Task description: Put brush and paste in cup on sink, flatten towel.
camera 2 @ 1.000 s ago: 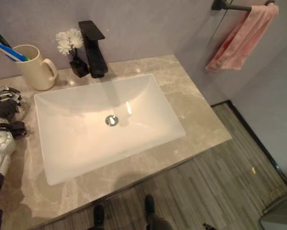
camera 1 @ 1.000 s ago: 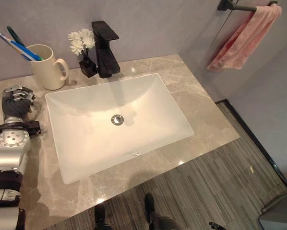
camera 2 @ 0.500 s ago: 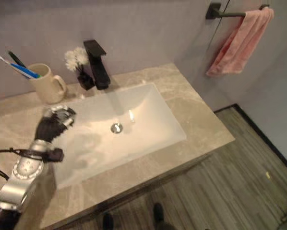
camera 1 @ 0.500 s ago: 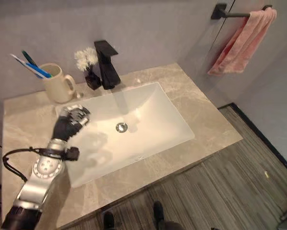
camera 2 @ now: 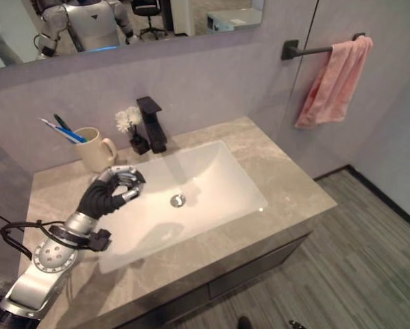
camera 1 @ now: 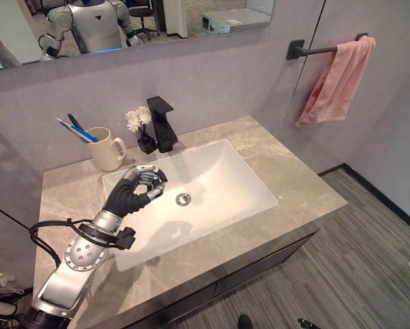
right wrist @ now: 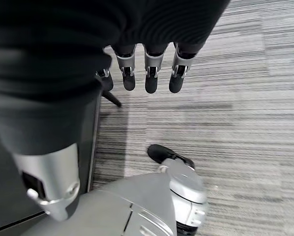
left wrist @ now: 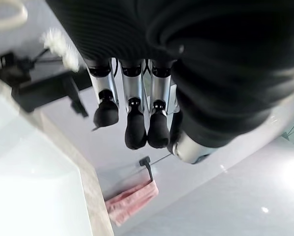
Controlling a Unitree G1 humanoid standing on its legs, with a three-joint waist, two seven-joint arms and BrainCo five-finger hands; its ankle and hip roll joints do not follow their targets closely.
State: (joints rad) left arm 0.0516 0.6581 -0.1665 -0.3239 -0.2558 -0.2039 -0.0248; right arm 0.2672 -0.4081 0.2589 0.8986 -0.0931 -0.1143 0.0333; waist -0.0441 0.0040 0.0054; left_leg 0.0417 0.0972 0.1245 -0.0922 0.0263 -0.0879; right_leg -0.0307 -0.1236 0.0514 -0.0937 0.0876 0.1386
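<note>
A cream cup (camera 1: pixel 107 149) stands on the counter at the back left of the sink, with a toothbrush and a paste tube (camera 1: pixel 75 129) sticking out of it. A pink towel (camera 1: pixel 335 81) hangs bunched on a black wall bar (camera 1: pixel 313 49) to the right. It also shows far off past the fingers as the towel (left wrist: pixel 132 202) in the left wrist view. My left hand (camera 1: pixel 140 188) hovers over the left part of the white basin (camera 1: pixel 222 179), fingers curled and holding nothing. My right hand (right wrist: pixel 148 73) hangs over the floor, its fingers relaxed and holding nothing.
A black faucet (camera 1: pixel 163 124) and a small black vase of white flowers (camera 1: pixel 141 127) stand behind the basin. The marble counter (camera 1: pixel 297 181) runs right toward the towel wall. A mirror hangs above, and striped flooring (camera 1: pixel 369 260) lies to the right.
The camera has risen and pulled back, so the whole scene looks smaller. My left hand has moved from the counter left of the basin to above the basin's left part.
</note>
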